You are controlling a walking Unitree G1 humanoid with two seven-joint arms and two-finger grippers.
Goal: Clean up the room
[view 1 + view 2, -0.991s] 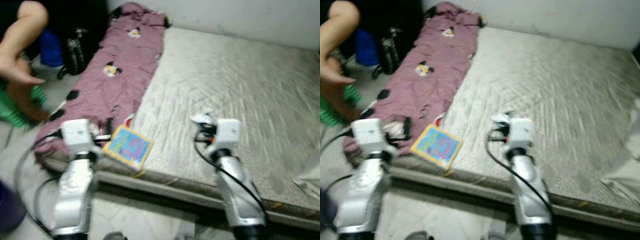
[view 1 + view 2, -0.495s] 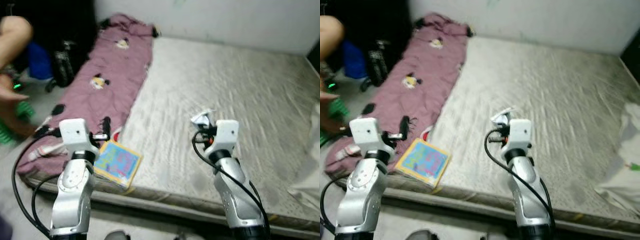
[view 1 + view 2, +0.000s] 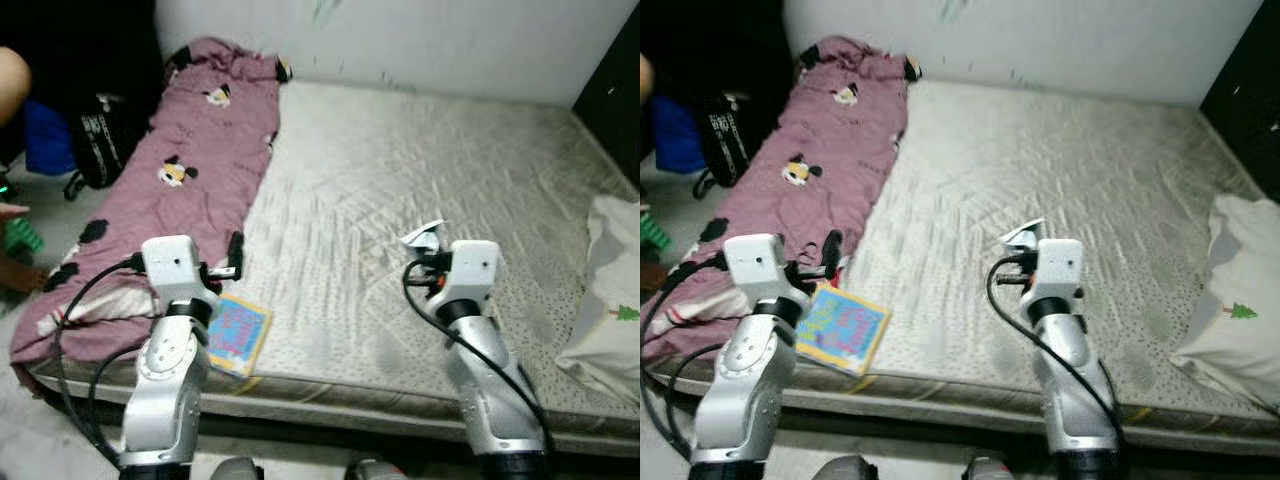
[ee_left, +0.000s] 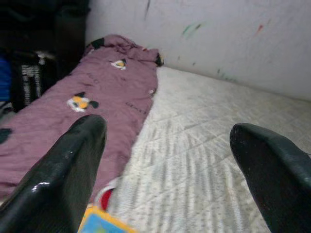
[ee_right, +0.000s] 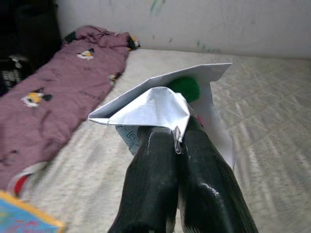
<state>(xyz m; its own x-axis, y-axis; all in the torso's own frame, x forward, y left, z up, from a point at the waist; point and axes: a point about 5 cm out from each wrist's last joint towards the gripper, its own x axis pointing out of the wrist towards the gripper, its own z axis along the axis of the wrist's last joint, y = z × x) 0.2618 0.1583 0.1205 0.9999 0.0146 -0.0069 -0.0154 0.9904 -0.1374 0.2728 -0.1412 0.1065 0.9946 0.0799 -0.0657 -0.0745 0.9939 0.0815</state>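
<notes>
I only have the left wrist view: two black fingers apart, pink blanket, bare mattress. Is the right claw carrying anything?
Observer: Yes, the right claw is shut on a crumpled white wrapper.
Operator: What lies below the left claw?
Observer: The left claw hangs above a colourful book at the mattress edge.
Operator: Anything else on the bed?
Observer: A white pillow at the robot's far right.

A pink cartoon-print blanket (image 3: 190, 160) is lying along the left side of a bare grey quilted mattress (image 3: 440, 170), a colourful picture book (image 3: 238, 333) is sitting at its front edge, and a white pillow (image 3: 605, 290) is resting at the right.
</notes>
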